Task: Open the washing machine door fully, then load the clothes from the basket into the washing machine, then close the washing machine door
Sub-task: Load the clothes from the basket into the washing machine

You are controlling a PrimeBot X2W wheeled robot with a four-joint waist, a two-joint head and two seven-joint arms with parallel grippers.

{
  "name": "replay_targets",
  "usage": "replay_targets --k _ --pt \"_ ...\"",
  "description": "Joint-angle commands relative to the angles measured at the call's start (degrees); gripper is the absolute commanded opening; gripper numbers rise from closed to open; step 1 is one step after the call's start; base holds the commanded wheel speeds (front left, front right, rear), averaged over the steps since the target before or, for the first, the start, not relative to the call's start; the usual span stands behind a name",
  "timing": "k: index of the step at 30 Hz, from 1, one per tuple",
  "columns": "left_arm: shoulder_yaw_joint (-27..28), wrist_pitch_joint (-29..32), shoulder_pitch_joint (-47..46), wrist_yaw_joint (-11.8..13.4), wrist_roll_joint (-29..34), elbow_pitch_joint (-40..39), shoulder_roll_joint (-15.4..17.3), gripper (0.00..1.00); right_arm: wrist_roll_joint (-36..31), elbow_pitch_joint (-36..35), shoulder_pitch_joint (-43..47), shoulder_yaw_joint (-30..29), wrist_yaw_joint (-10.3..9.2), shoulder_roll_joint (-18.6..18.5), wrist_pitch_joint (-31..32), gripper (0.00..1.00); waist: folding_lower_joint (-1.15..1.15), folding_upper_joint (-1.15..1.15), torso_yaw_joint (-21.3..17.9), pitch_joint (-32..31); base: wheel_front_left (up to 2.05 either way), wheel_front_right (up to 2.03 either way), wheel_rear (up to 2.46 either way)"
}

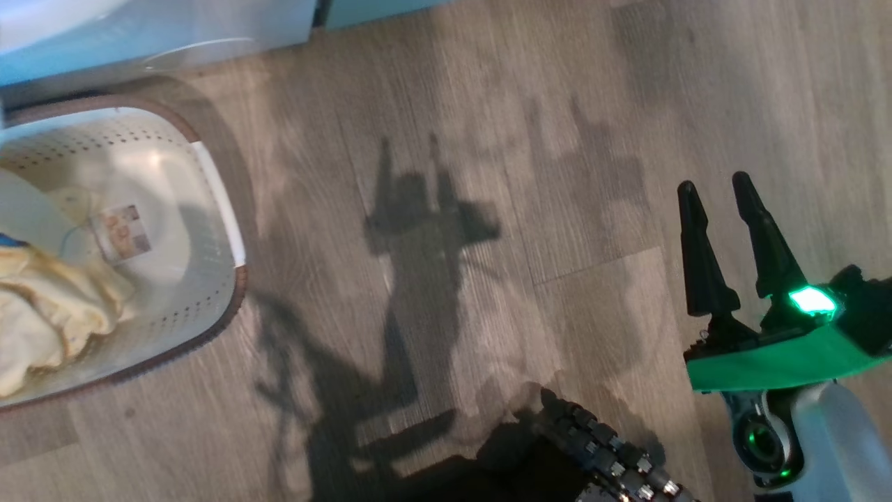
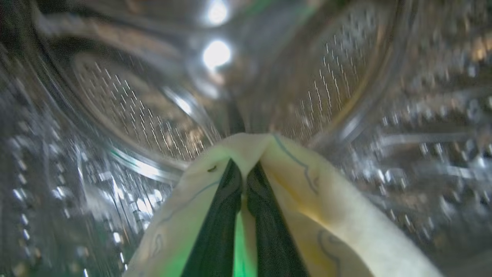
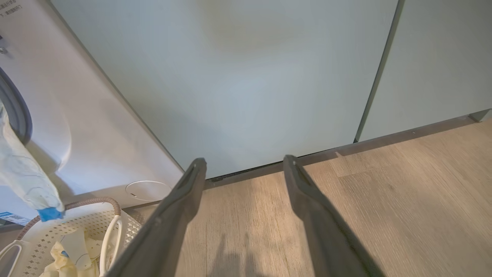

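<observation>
In the left wrist view my left gripper (image 2: 243, 169) is inside the steel perforated drum (image 2: 127, 111) of the washing machine, shut on a pale yellow garment (image 2: 307, 192) that drapes over both fingers. In the right wrist view a pale garment (image 3: 23, 173) with a blue tip hangs from the machine's opening, down the white front (image 3: 84, 127) and above the basket (image 3: 80, 227). More clothes (image 1: 42, 307) lie in the basket (image 1: 174, 307) at the left of the head view. My right gripper (image 1: 715, 183) hangs open and empty above the floor, well to the right of the basket. The washing machine door is out of view.
Pale green cabinet panels (image 3: 250, 77) stand to the right of the machine, with a dark toe gap at the floor. The round service flap (image 3: 148, 190) sits low on the machine's front. Wood-look floor (image 1: 488, 174) spreads between basket and right arm. My dark base (image 1: 599, 453) shows at the bottom.
</observation>
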Motion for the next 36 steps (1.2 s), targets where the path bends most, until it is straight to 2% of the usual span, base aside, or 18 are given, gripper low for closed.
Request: replay_targets --k 1,5,10,24,25,26,36 --pt "0.7 -2.3 -3.8 0.7 1.2 -2.6 3.8 0.00 0.7 -1.7 0.4 1.0 0.00 -0.1 -0.4 1.00 -0.01 0.00 -0.9 0.8 0.00 0.00 0.00" --pt "-0.5 -5.7 -6.0 0.8 2.8 -1.2 4.2 0.00 1.0 -1.9 0.4 1.2 0.00 -0.1 -0.4 1.00 -0.01 0.00 -1.2 1.4 0.00 0.00 0.00" --pt "-0.5 -4.7 -4.0 -0.4 0.6 4.2 2.9 0.00 1.1 -1.8 0.4 1.0 0.00 -0.1 -0.4 1.00 -0.01 0.00 -0.5 1.5 0.00 0.00 0.00" --pt "0.6 -3.4 2.4 -1.8 -5.1 10.2 -0.8 0.00 0.1 -1.4 -0.4 0.8 0.00 -0.1 -0.4 1.00 -0.01 0.00 1.9 1.2 0.00 0.00 0.00" --pt "0.8 -3.6 2.9 -1.8 -5.6 10.5 -1.1 0.20 0.0 -1.2 -0.4 0.8 0.00 -0.1 -0.4 1.00 -0.01 0.00 2.1 0.9 0.00 0.00 0.00" --pt "0.8 -3.6 3.5 -1.9 -5.9 10.9 -1.4 1.00 -0.2 -1.1 -0.3 0.7 0.00 -0.1 -0.4 1.00 -0.01 0.00 2.3 0.6 0.00 0.00 0.00" --pt "1.2 -11.0 10.7 -1.0 -8.3 11.3 -5.8 1.00 -2.8 -1.1 0.3 -1.1 0.00 -0.1 -0.4 1.00 -0.01 0.00 5.4 -3.3 0.00 0.00 0.00"
